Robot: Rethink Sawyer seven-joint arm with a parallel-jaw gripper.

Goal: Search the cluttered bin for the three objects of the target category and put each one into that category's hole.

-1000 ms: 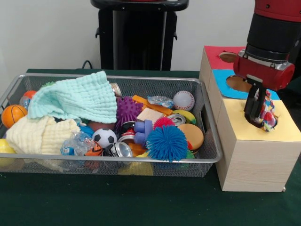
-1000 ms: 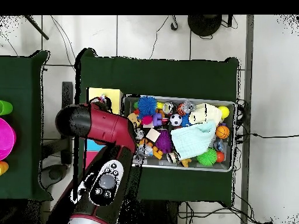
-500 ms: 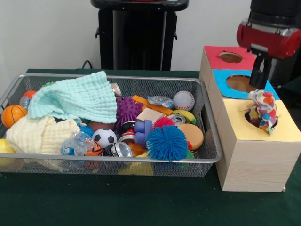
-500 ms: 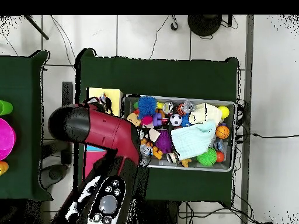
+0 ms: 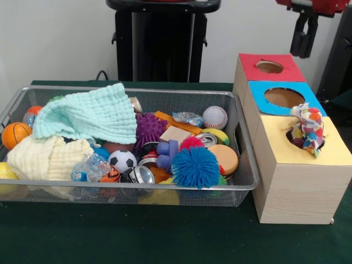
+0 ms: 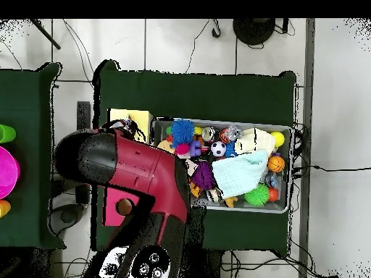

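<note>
green table cover (image 5: 165,236) | white wall (image 5: 55,38) | black stand (image 5: 162,41) behind table | tiled floor (image 6: 181,40) | cables (image 6: 217,29) on floor

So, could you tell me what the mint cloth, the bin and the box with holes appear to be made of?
The mint cloth looks like soft waffle-weave fabric, puckered and matte. The bin looks like silver wire mesh, see-through. The box looks like pale wood with visible grain, topped by matte coloured panels, possibly paper.

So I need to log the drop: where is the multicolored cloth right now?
In the front view the multicolored cloth sits bunched in the yellow hole at the right, partly sticking out, beside the wire bin. The gripper is above, clear of it.
</note>
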